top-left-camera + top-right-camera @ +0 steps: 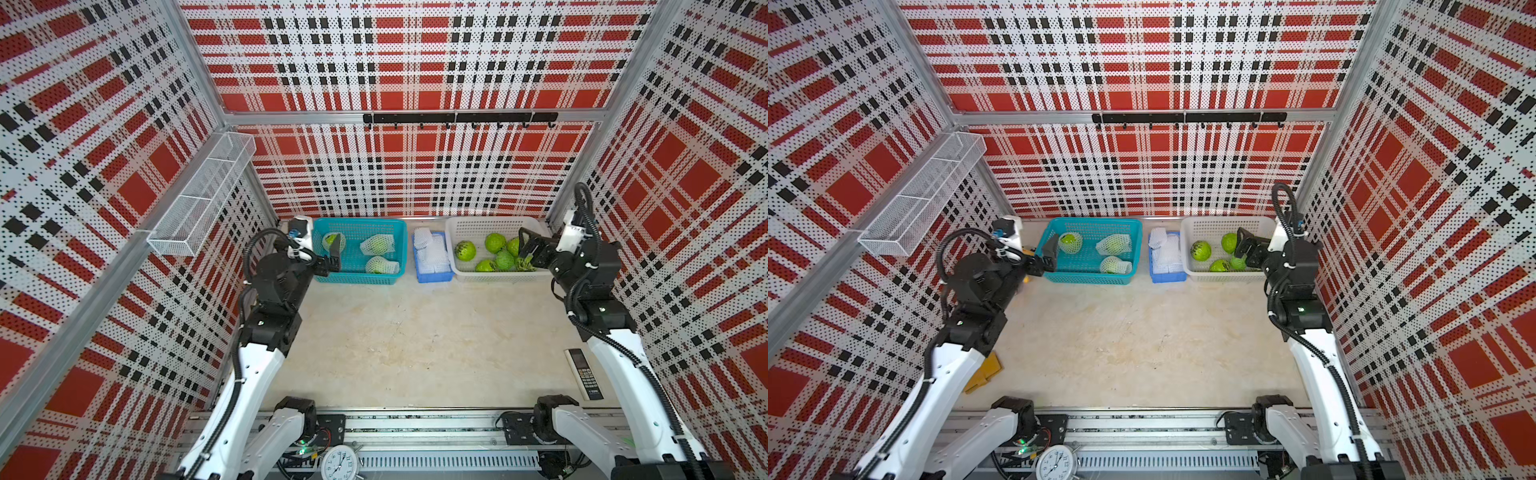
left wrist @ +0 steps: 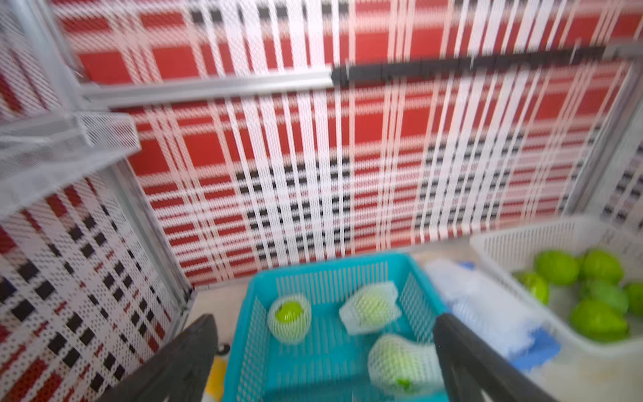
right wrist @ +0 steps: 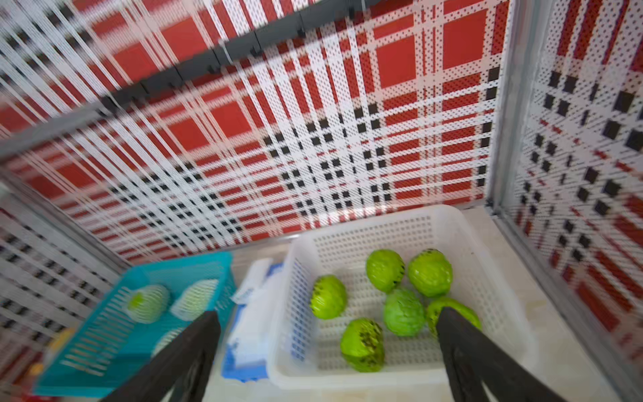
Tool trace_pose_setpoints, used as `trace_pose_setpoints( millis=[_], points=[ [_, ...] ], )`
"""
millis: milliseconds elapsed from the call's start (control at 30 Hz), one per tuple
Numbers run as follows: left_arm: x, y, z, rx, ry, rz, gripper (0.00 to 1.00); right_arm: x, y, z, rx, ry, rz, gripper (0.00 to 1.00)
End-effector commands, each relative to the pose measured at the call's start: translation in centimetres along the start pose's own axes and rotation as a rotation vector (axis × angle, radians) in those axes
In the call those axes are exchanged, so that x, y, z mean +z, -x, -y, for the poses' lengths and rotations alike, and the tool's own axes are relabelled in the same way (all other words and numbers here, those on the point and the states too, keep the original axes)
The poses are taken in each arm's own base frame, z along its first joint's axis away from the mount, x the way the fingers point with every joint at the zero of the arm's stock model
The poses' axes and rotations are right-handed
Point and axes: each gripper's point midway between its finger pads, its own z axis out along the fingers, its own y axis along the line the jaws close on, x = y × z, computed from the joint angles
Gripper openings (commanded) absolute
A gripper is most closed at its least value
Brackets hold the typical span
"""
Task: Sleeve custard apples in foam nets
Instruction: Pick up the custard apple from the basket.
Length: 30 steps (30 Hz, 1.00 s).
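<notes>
Several bare green custard apples lie in a white lattice basket at the back right. My right gripper hovers open over that basket's right side, holding nothing. A stack of white foam nets fills a small blue tray between the baskets. In the teal basket lie three custard apples wrapped in foam nets. At its left edge my left gripper stands open and empty.
A remote control lies by the right wall. A clock sits at the front rail. A wire shelf hangs on the left wall and a black hook rail on the back wall. Something yellow lies under the left arm.
</notes>
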Motion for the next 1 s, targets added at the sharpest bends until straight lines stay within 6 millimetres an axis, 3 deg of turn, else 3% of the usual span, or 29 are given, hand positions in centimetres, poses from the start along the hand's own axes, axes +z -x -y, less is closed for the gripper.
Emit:
trace_pose_setpoints(
  millis=[0, 67, 267, 600, 967],
  points=[
    [-0.9, 0.7, -0.4, -0.11, -0.008, -0.017, 0.99, 1.4, -2.6, -1.4, 0.179, 0.12, -0.146, 1.0],
    [-0.9, 1.1, -0.4, -0.149, -0.012, -0.014, 1.0, 2.6, -2.7, -1.4, 0.175, 0.118, -0.206, 1.0],
    [1.0, 0.0, 1.0, -0.162, -0.029, -0.191, 0.99, 5.8, -6.8, -0.1, 0.188, 0.001, -0.556, 1.0],
    [4.5, -4.5, 9.4, -0.107, -0.235, -0.362, 0.99, 7.9, -10.4, 1.8, 0.174, -0.148, -0.765, 1.0],
    [5.2, -6.9, 18.3, -0.073, -0.433, -0.424, 1.0, 12.4, -14.4, 8.1, 0.005, -0.391, -0.884, 0.94]
  ],
)
